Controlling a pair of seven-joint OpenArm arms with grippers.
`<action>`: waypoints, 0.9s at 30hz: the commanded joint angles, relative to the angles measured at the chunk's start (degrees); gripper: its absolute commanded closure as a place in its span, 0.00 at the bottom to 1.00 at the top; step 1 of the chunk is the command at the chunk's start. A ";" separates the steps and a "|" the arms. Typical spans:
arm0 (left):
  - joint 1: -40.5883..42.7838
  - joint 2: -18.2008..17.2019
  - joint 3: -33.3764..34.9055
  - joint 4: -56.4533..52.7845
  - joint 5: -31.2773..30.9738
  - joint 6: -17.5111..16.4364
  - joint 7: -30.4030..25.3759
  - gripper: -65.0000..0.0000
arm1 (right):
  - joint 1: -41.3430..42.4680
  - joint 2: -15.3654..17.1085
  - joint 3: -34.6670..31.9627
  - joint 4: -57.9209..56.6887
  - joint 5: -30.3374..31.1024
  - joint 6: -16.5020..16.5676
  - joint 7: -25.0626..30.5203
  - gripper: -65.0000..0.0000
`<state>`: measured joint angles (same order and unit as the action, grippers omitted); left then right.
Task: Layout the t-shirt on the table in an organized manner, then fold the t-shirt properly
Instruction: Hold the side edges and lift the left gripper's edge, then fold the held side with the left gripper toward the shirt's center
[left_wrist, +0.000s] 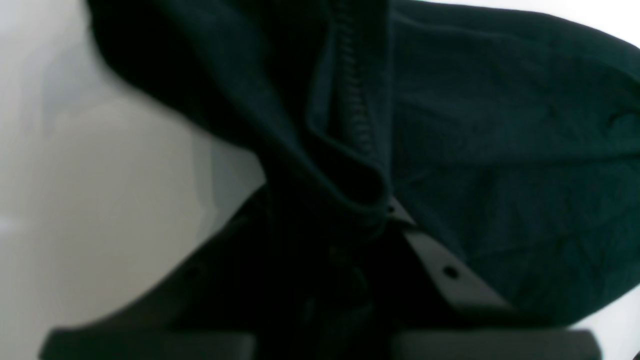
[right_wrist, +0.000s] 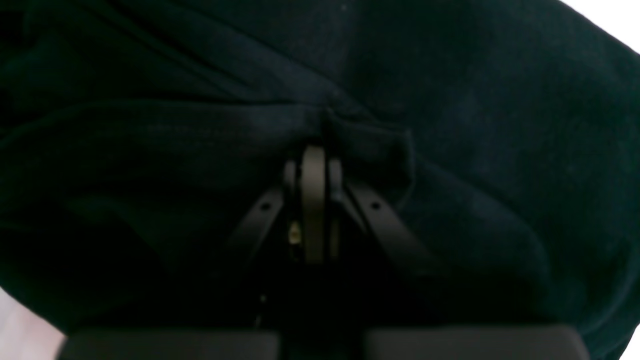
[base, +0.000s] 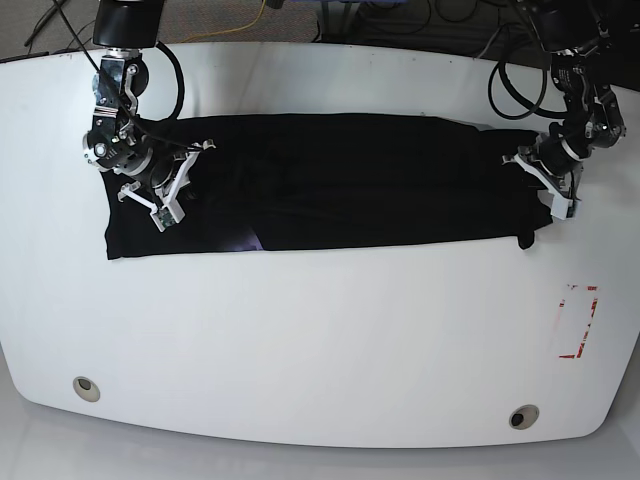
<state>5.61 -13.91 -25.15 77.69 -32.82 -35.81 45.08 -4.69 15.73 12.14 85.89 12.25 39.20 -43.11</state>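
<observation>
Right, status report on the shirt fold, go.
Right gripper shut on the t-shirt, left gripper closed on its other end. Shirt stretched across the table, long and narrow. Nothing in the way.

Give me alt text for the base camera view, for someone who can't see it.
A black t-shirt lies stretched in a long band across the far half of a glossy white table. A robot arm's hand grips each end: the left hand at the picture's right, the right hand at its left.

Soft matt black cloth with stitched hems for the t-shirt (base: 350, 180); smooth, glossy white surface for the table (base: 320, 340).
</observation>
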 joint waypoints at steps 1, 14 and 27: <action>-0.38 0.51 0.05 3.94 -0.90 -0.63 -0.46 1.00 | -0.72 0.05 -0.32 -0.13 -1.83 0.80 -4.05 1.00; -0.55 7.01 8.84 18.97 -0.90 -0.54 4.11 1.00 | -0.37 -0.74 -0.32 -0.13 -1.75 0.80 -4.05 1.00; -0.82 13.52 21.06 21.52 -0.54 -0.19 4.02 1.00 | -0.19 -1.97 -0.32 -0.22 -1.83 0.67 -4.05 1.00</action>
<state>5.61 -1.58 -4.75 98.21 -31.97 -35.62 50.59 -4.36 13.93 12.29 86.17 12.03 39.03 -43.42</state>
